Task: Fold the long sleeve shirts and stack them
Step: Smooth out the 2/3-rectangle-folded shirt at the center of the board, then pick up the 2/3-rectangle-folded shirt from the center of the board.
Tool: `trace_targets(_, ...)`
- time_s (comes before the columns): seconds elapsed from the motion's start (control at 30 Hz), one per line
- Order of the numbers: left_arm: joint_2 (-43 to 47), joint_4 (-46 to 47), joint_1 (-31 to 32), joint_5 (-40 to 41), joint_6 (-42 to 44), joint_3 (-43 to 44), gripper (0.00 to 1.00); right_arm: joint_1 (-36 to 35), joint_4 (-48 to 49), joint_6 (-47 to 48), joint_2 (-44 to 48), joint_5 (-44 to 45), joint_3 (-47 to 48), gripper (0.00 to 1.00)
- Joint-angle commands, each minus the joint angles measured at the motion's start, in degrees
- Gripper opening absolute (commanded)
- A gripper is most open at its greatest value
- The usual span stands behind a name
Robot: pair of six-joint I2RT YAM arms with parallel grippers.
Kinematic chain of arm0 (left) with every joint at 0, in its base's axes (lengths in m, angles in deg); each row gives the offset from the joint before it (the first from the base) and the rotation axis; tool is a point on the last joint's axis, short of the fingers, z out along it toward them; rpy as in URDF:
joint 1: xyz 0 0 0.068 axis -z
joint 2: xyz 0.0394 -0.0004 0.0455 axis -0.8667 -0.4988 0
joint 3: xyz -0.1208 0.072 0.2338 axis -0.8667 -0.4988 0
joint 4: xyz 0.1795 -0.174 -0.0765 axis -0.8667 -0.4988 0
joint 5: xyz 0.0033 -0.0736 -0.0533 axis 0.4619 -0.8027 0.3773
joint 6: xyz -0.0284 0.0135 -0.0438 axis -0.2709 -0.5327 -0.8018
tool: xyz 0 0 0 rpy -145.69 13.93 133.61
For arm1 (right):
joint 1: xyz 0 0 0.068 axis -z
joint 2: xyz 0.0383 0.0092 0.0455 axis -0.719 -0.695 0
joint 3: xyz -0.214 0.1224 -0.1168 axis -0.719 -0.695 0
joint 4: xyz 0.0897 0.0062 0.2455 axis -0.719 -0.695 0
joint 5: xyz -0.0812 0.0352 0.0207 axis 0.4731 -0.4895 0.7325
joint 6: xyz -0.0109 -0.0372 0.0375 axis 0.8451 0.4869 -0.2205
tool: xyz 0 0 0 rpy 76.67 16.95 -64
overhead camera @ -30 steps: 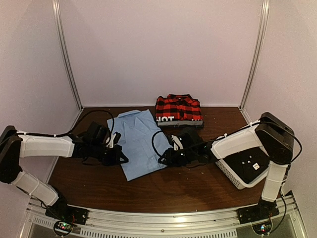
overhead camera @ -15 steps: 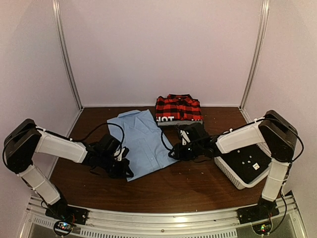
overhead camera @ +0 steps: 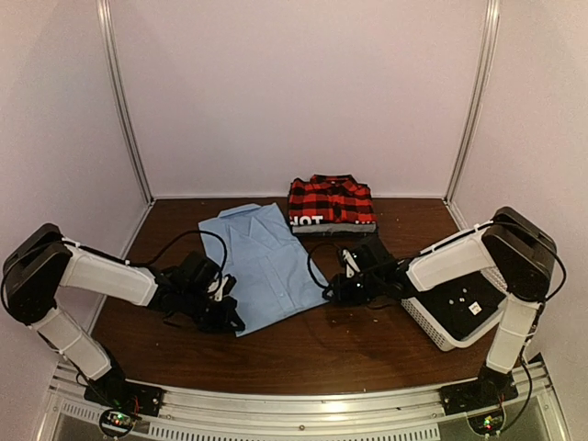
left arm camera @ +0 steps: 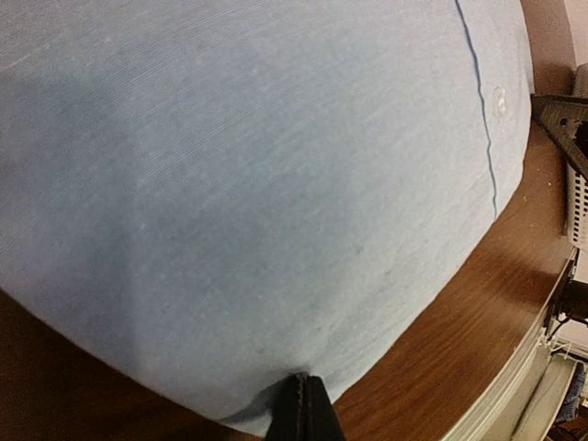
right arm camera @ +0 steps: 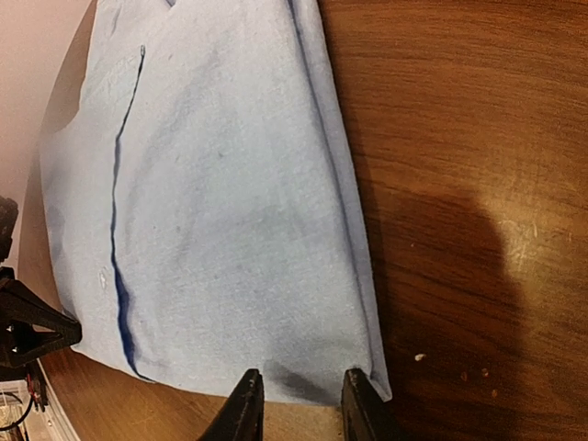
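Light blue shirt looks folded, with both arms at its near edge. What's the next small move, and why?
Probably open the left gripper to let go of the corner of the light blue shirt. The right jaws stand apart over the hem, while the left gripper is shut at the near left edge. The folded red-and-black plaid shirt lies behind, ready for stacking.

White-and-black left arm (overhead camera: 101, 274) low, reaching inward, left jaws shut; right arm (overhead camera: 446, 260) likewise, right jaws parted.

The wooden table (overhead camera: 322, 354) bears light blue shirt (overhead camera: 262, 262), plaid-topped pile (overhead camera: 331, 200) and white basket (overhead camera: 424, 323).
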Motion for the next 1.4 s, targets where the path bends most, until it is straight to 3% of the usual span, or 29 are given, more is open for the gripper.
trace_targets(0.0,1.10,-9.45,-0.01,4.84,1.19,-0.94,0.00,-2.25,-3.67,-0.26,0.81,1.59,-2.04,0.31)
trace_targets(0.53,15.20,-23.94,-2.73,9.49,3.54,-3.13,0.00,-13.12,0.38,-13.09,13.84,4.78,-11.59,0.31)
trace_targets(0.77,24.44,-25.16,-2.74,8.89,3.07,-1.84,0.07,-12.48,-7.71,-8.78,22.62,12.78,-10.72,0.39)
trace_targets(0.87,27.06,-23.08,-2.73,6.04,1.35,-3.43,0.13,-10.17,-9.47,-6.69,24.43,11.65,-11.44,0.41)
trace_targets(1.13,36.65,-15.97,-2.53,-0.56,-8.05,-11.78,0.19,-8.06,-12.64,-2.80,26.30,8.95,-11.63,0.48)
trace_targets(1.27,45.34,-16.89,-1.24,5.13,-8.27,-9.63,0.20,-8.04,-14.57,0.05,30.23,11.95,-11.01,0.48)
trace_targets(1.37,49.73,-19.26,-0.98,9.71,-6.68,-8.21,0.26,-7.94,-15.83,2.46,31.77,13.83,-9.37,0.48)
